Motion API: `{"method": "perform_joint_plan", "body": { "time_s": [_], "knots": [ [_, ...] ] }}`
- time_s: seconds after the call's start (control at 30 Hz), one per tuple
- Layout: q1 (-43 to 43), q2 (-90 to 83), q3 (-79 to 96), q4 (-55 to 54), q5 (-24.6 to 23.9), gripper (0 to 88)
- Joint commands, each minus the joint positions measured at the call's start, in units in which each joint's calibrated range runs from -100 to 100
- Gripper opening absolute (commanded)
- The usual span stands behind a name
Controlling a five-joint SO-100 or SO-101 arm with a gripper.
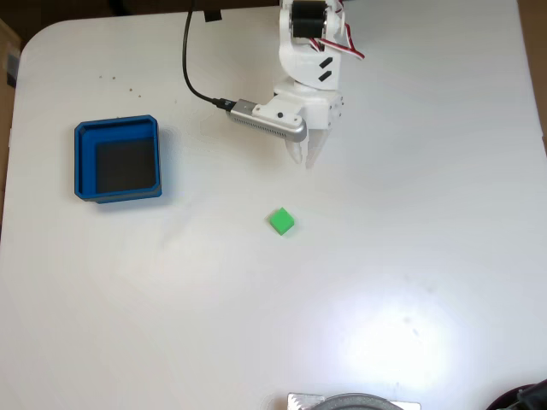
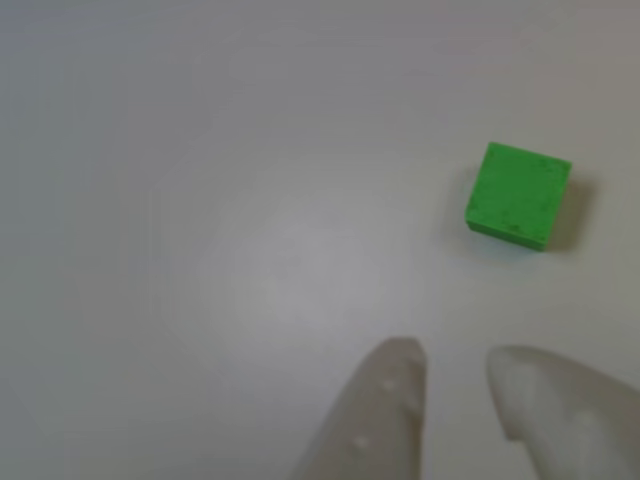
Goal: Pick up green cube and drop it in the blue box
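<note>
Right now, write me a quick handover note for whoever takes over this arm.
Gripper: holding nothing, fingers a little apart, hovering over bare table.
Green cube: loose on the white table, beyond the fingertips; in the other view it sits up and to the right of them.
Blue box: far left in the fixed view, nothing in it.
Done: nothing yet.
Left: reach the cube, grasp, carry it to the box, drop it in.

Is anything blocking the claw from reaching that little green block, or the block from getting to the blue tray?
Nothing visible. In the fixed view, bare white table lies between the gripper and the green cube, and between the cube and the blue box.
</note>
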Motion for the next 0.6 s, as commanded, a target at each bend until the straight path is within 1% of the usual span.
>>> {"method": "perform_joint_plan", "body": {
  "time_s": [0.0, 0.37, 0.57],
  "knots": [
    [0.55, 1.92, -6.49, 0.16, -0.24, 2.4],
    [2.84, 12.79, -17.44, 0.16, -0.24, 2.5],
    [2.84, 16.55, -17.89, 0.16, -0.29, 3.0]
  ]
}}
